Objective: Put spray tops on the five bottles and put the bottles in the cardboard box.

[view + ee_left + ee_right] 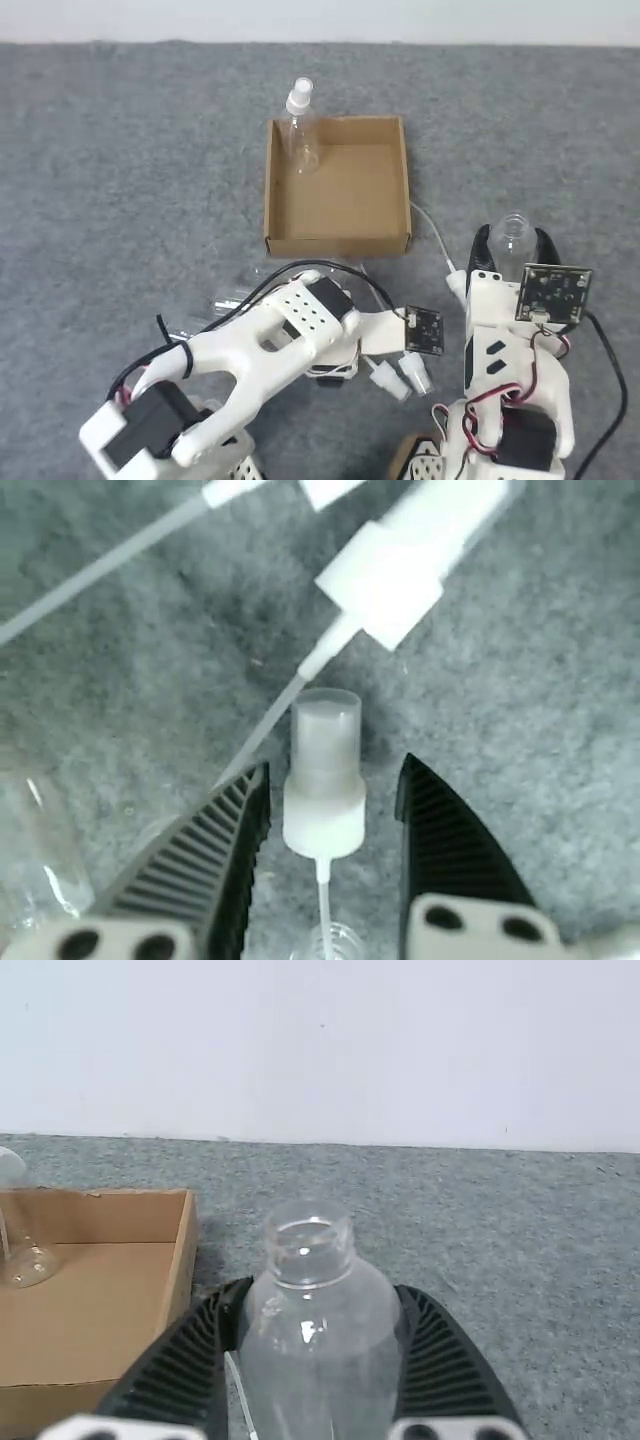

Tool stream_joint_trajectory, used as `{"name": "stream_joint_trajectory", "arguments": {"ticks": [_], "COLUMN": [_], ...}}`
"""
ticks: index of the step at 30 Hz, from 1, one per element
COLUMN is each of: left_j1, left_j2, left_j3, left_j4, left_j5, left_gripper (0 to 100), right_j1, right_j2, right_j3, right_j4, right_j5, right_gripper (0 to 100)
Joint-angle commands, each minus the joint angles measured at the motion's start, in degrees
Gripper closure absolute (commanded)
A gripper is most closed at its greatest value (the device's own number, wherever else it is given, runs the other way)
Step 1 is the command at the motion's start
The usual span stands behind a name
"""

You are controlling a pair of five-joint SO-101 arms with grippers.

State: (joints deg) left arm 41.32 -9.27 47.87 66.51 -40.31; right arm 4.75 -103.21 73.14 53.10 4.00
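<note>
My left gripper (335,770) hangs open over the carpet, and a white spray top (323,780) lies between its black fingers (235,830) with a gap on each side. A second spray top (400,570) lies just beyond. In the high view the left arm (290,335) stretches across to the spray tops (400,378). My right gripper (320,1295) is shut on an upright clear bottle (310,1330) with no top, held to the right of the cardboard box (338,240). A bottle with a spray top (300,130) stands in the box's far left corner.
Clear bottles (232,298) lie on the grey carpet in front of the box, partly under the left arm. A thin dip tube (432,228) lies by the box's right side. A white wall borders the far edge.
</note>
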Motion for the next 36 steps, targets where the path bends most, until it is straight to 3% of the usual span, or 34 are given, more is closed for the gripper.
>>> {"name": "stream_joint_trajectory", "arguments": {"ticks": [1,7,12,30,36], "left_j1": [0.4,0.4,0.4,0.4,0.5], "left_j2": [0.0,0.0,0.0,0.1,0.1], "left_j3": [-3.8,-3.8,-3.4,0.8,2.1], "left_j4": [-1.1,-2.4,-5.9,-6.1,-6.2], "left_j5": [0.9,1.0,6.0,6.2,6.2], "left_gripper": [85,87,87,87,94], "right_j1": [0.7,0.7,0.7,0.7,0.7], "right_j2": [-0.7,-0.7,-0.7,-0.7,-0.7], "right_j3": [-0.3,-0.3,-0.3,-0.3,-0.3], "right_j4": [-1.5,-1.5,-1.5,-1.4,-1.4], "right_j5": [-0.3,-0.3,-0.3,-0.3,-0.3], "right_gripper": [94.3,94.3,94.3,94.3,94.3]}}
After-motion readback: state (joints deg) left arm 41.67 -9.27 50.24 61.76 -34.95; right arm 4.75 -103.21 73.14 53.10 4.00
